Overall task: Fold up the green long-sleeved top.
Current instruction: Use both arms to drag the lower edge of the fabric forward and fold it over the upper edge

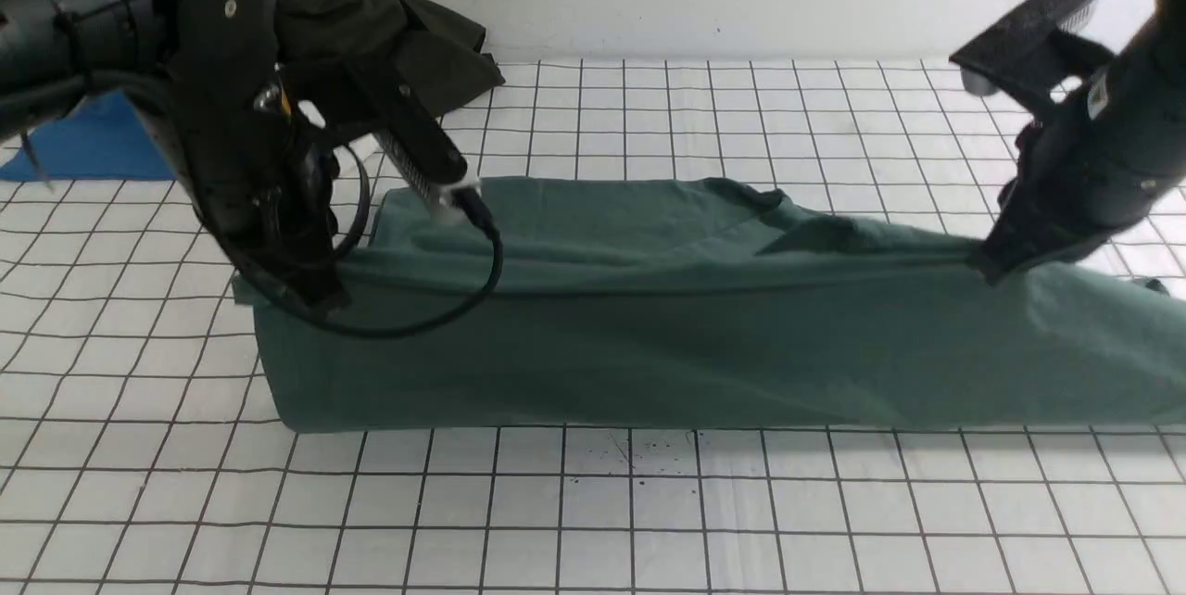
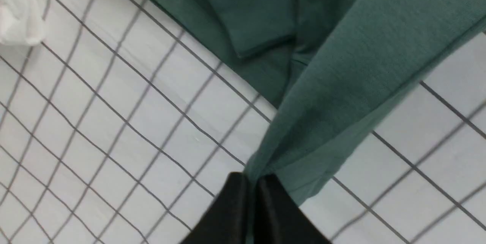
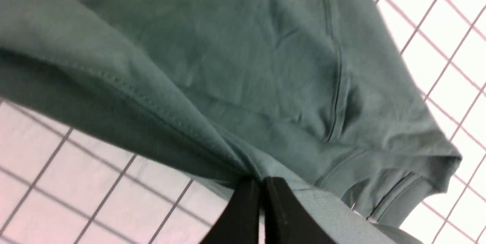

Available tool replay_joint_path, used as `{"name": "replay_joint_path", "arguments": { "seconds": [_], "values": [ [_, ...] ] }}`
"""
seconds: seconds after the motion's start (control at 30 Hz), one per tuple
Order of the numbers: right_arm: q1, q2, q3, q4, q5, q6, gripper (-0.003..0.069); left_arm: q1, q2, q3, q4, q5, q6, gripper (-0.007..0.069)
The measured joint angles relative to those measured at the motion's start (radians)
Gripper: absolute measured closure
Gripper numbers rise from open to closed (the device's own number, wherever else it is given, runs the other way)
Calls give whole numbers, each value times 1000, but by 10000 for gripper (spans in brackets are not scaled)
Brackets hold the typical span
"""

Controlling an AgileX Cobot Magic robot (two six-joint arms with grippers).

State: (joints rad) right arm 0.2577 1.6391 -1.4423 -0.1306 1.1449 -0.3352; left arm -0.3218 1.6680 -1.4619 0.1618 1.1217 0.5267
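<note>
The green long-sleeved top (image 1: 704,335) lies stretched across the middle of the gridded table, its upper edge lifted into a taut ridge between my two grippers. My left gripper (image 1: 320,298) is shut on the top's left edge; in the left wrist view the gripper (image 2: 253,178) pinches a bunched fold of the green cloth (image 2: 341,84). My right gripper (image 1: 987,263) is shut on the top's right part; in the right wrist view the gripper (image 3: 262,181) pinches the cloth (image 3: 246,65) near a ribbed edge. The logo print is hidden.
A dark olive-black garment (image 1: 389,11) lies heaped at the back left against the wall. A blue cloth (image 1: 88,145) lies at the far left. The gridded table cover (image 1: 593,512) runs to the front edge. A white thing (image 2: 17,12) shows in the left wrist view.
</note>
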Motion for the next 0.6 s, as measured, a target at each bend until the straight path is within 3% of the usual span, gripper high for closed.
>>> {"name": "replay_joint_path", "arguments": {
  "seconds": [0.6],
  "values": [
    [-68,451,-482,13,-24,-19,659,117,481,-544,-75,-11,86,622]
  ]
}}
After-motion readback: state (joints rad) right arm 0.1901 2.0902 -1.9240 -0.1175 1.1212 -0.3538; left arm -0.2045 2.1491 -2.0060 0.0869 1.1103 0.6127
